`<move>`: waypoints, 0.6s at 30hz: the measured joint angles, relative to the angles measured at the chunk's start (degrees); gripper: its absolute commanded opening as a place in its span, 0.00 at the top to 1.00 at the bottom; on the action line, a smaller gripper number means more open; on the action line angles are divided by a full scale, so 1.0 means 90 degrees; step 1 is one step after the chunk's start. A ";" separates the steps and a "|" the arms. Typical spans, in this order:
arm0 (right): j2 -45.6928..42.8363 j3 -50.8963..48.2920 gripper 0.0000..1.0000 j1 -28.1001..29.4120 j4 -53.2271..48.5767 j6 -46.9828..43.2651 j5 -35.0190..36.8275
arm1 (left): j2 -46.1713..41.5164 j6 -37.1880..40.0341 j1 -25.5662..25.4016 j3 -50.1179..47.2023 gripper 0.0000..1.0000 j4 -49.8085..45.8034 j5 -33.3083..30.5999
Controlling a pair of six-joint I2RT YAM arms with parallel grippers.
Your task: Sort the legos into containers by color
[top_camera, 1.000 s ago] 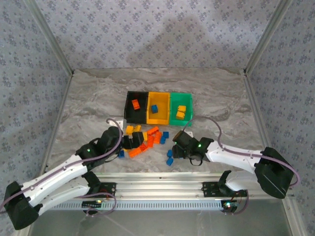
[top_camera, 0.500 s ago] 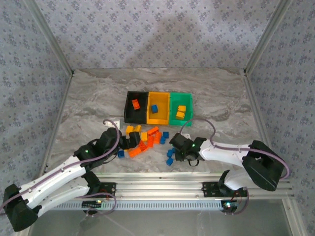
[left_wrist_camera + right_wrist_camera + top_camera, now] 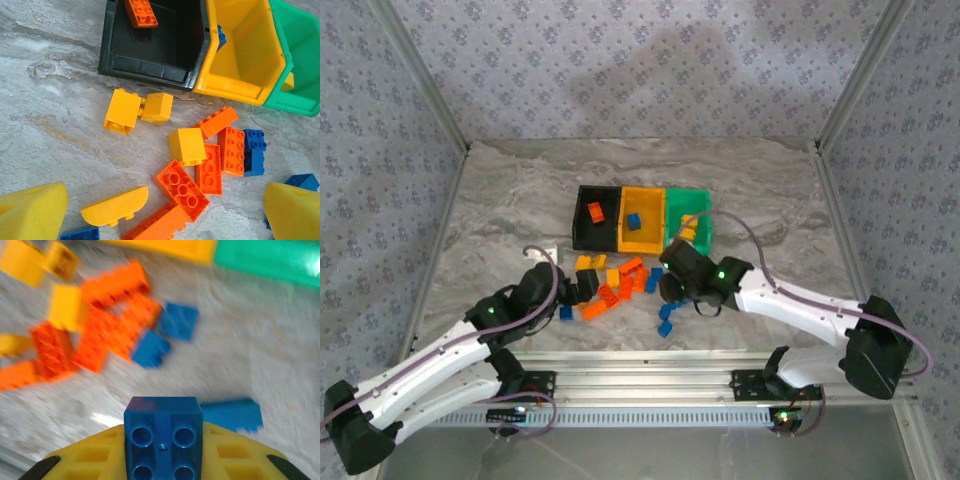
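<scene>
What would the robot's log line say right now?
right claw: shut on blue brick | left claw: open over loose bricks | yellow bin: holds blue lego

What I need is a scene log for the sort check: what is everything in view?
black bin: one, left end of row, holds one red-orange brick.
yellow-orange bin: one, middle, holds one blue brick.
green bin: one, right end, yellow-orange brick inside, count unclear.
loose bricks: over a dozen; red-orange, yellow-orange, blue; table before the bins.
table: one, grey marbled.
left gripper: open, over the pile.
right gripper: shut on a blue two-by-two brick.
</scene>
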 measured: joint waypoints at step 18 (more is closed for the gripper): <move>0.4636 0.4597 0.57 -0.1479 0.0036 -0.0556 0.0056 | -0.0483 -0.0073 0.0002 -0.0284 0.00 -0.0403 -0.0012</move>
